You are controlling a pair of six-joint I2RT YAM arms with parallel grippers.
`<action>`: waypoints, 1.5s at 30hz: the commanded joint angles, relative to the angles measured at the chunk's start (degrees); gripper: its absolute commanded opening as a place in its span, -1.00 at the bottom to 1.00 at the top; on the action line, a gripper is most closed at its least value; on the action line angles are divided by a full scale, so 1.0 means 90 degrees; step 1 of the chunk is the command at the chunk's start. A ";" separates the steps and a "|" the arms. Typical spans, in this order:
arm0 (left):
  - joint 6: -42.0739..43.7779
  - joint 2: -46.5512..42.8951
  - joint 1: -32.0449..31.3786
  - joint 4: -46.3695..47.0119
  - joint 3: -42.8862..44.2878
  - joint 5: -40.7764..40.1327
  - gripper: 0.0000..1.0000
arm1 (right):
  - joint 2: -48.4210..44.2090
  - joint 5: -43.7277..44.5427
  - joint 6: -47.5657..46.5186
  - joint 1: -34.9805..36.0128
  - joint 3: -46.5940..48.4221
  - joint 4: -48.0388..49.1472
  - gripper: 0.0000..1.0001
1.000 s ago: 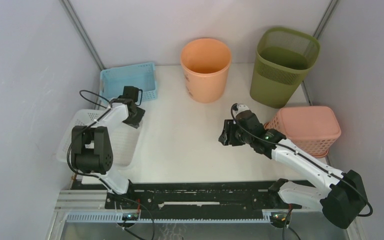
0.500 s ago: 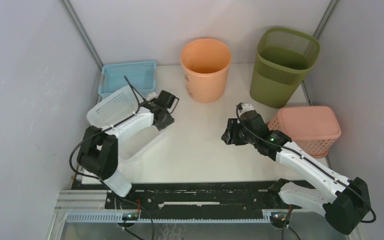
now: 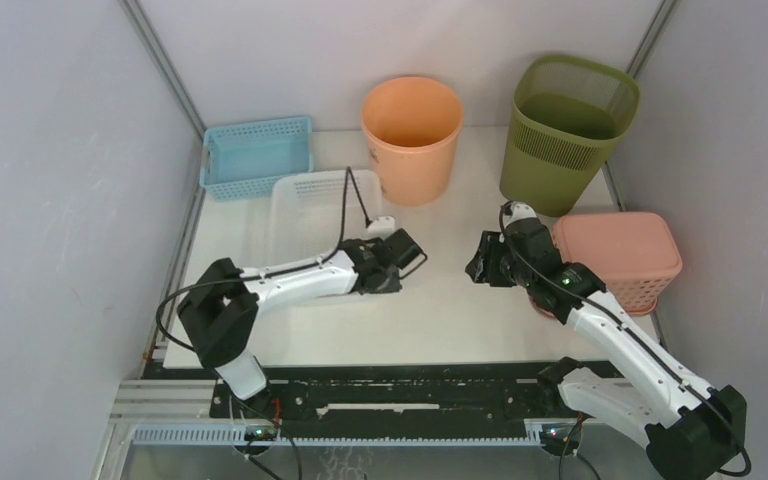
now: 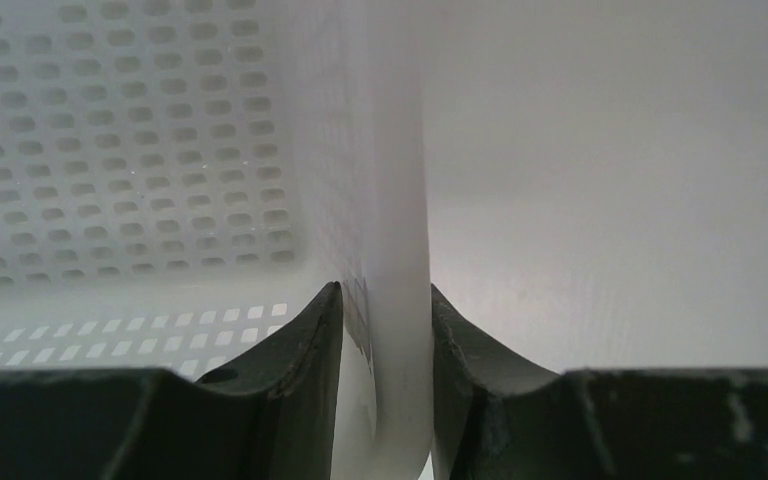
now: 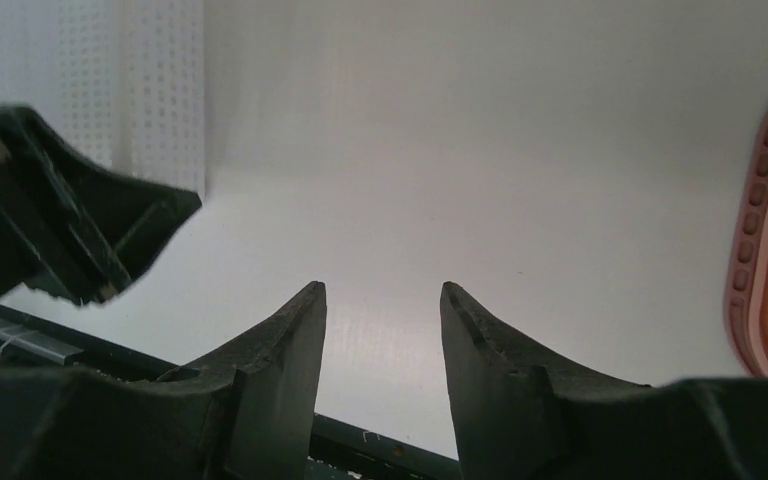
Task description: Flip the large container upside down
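The large white perforated basket [image 3: 312,212] sits left of the table's middle, tipped, with one perforated wall facing up. My left gripper [image 3: 380,266] is shut on its right rim. In the left wrist view the white rim [image 4: 392,200] is pinched between both fingers [image 4: 300,350], and the basket's holed inside [image 4: 140,150] is to the left. My right gripper [image 3: 478,268] is open and empty over bare table, right of the basket. The right wrist view shows its spread fingertips [image 5: 380,292], the left gripper [image 5: 70,240] and the basket's wall [image 5: 130,90].
An orange bucket [image 3: 412,135] and a green mesh bin [image 3: 565,130] stand at the back. A small blue basket [image 3: 257,155] is at the back left. A pink basket [image 3: 620,255] lies upside down at the right, close to the right arm.
My left arm has swung the white basket from the table's left edge to the middle, tipping it over. My right gripper has moved a little to the right.
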 commanded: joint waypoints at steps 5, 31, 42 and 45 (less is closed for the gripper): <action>-0.0422 0.0260 -0.1484 0.0056 0.0200 0.0175 -0.21 | -0.0144 -0.0211 -0.0247 -0.0623 0.0073 -0.0143 0.08; 0.1022 -0.0577 -0.2447 0.0561 0.1252 0.1127 0.99 | -0.0484 -0.0183 -0.0170 -0.1087 0.0216 -0.0543 0.46; 0.1371 -0.4354 -0.1762 -0.0087 -0.0003 -0.0393 0.99 | -0.0704 -0.0082 -0.0079 -0.0656 0.0664 -0.0715 0.51; 0.1447 -0.5762 -0.0623 -0.0302 -0.0553 -0.0155 0.99 | -0.0505 0.0275 0.0209 0.0158 0.1017 -0.0738 0.51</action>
